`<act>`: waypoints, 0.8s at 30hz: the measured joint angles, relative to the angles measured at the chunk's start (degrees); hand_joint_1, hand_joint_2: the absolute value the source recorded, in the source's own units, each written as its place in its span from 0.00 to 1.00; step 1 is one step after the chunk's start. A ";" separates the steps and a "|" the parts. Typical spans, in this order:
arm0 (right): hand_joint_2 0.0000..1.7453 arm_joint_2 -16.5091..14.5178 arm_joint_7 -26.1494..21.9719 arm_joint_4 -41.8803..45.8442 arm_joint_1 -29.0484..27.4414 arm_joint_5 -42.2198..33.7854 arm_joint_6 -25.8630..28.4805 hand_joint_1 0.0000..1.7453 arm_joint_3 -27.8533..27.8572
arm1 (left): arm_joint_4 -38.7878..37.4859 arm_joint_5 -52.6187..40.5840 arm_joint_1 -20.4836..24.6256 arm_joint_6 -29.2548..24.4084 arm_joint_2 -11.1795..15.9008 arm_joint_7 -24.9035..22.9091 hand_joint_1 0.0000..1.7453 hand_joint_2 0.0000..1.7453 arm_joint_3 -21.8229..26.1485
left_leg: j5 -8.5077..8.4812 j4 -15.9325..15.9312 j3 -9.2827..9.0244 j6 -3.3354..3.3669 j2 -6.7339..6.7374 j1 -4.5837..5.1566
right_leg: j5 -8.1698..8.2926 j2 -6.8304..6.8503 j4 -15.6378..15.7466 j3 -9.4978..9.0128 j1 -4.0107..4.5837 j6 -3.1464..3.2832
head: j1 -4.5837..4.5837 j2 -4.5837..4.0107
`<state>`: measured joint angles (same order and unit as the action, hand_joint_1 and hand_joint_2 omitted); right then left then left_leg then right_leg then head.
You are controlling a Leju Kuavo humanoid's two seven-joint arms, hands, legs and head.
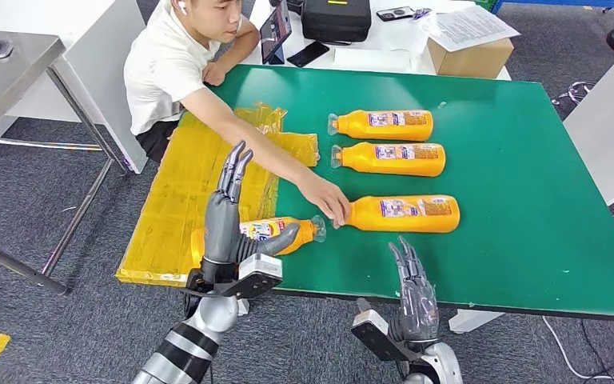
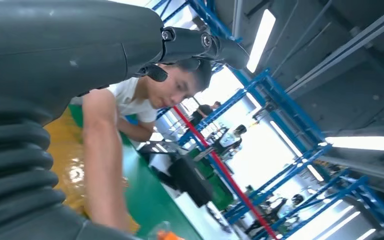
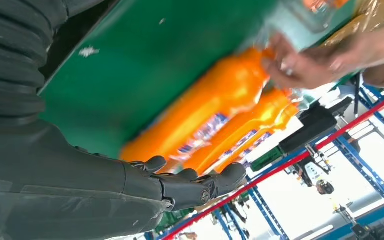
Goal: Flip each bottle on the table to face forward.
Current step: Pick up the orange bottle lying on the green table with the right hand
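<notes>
Four orange bottles lie on their sides on the green table (image 1: 512, 240). Two lie at the back (image 1: 384, 125) (image 1: 392, 158), and a third bottle (image 1: 404, 214) lies nearer, labels up. The fourth bottle (image 1: 284, 230) lies at the near left, partly on yellow plastic, its cap toward the third. My left hand (image 1: 228, 216) stands raised in front of it, fingers straight up and apart, holding nothing. My right hand (image 1: 412, 292) hovers open at the table's near edge, short of the third bottle (image 3: 220, 110). A person's hand (image 1: 328, 200) holds the third bottle by its cap end.
A person (image 1: 176, 64) sits at the table's far left corner, arm stretched across the yellow plastic sheet (image 1: 176, 200). A cardboard box (image 1: 472, 56), a black case (image 1: 336, 20) and a phone (image 1: 308, 54) sit on the white table behind. A metal table (image 1: 8, 72) stands left.
</notes>
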<state>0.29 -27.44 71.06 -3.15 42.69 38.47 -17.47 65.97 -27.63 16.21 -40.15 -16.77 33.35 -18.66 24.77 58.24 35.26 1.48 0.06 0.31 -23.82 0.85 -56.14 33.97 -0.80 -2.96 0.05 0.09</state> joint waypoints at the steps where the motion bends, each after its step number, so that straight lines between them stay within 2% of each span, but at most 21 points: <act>1: 1.00 0.19 0.03 -0.13 0.11 0.06 0.01 0.00 0.01 | 0.80 0.00 -0.43 0.00 -0.21 0.04 0.00 1.00 -0.02 | 0.00 0.00 -0.01 0.00 0.01 0.00 | 0.00 -0.01 0.00 0.00 0.00 0.00 | 0.01 0.00; 5: 1.00 0.79 1.44 -0.64 0.37 2.38 0.43 0.00 0.03 | 3.44 0.42 -1.81 0.00 -0.82 1.53 0.00 1.00 -0.01 | -0.02 0.00 -0.02 -0.01 0.04 -0.03 | 0.01 -0.02 -0.02 0.00 0.02 0.00 | 0.01 0.00; 10: 1.00 2.45 7.45 -1.99 2.02 12.86 0.99 0.00 1.55 | 7.20 1.48 -4.11 0.00 -1.21 5.43 0.00 1.00 -0.31 | -0.02 0.00 -0.01 -0.01 0.05 -0.02 | 0.01 -0.02 -0.02 0.01 0.01 0.00 | 0.04 0.00; 15: 1.00 5.37 13.49 -6.79 6.44 19.22 -1.33 0.00 4.57 | 9.16 6.82 -5.57 0.02 -0.52 1.08 0.00 1.00 -5.06 | -0.02 0.00 0.02 0.01 -0.03 0.04 | 0.02 0.05 0.00 -0.03 -0.04 -0.02 | 0.02 0.00; 24: 1.00 8.57 15.70 -18.86 15.51 20.64 -5.93 0.00 6.73 | 9.24 11.17 -5.94 0.15 0.65 -0.97 0.00 1.00 -12.19 | -0.03 0.03 -0.09 0.02 0.02 0.04 | 0.04 0.03 0.00 -0.09 -0.03 -0.04 | 0.03 0.00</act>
<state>8.86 -11.73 52.20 12.36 63.34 32.53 -10.74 75.21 -16.46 10.27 -40.00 -16.12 32.38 -30.85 24.74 58.26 35.17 1.50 0.08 0.35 -23.78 0.89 -56.14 33.88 -0.82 -3.00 0.08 0.09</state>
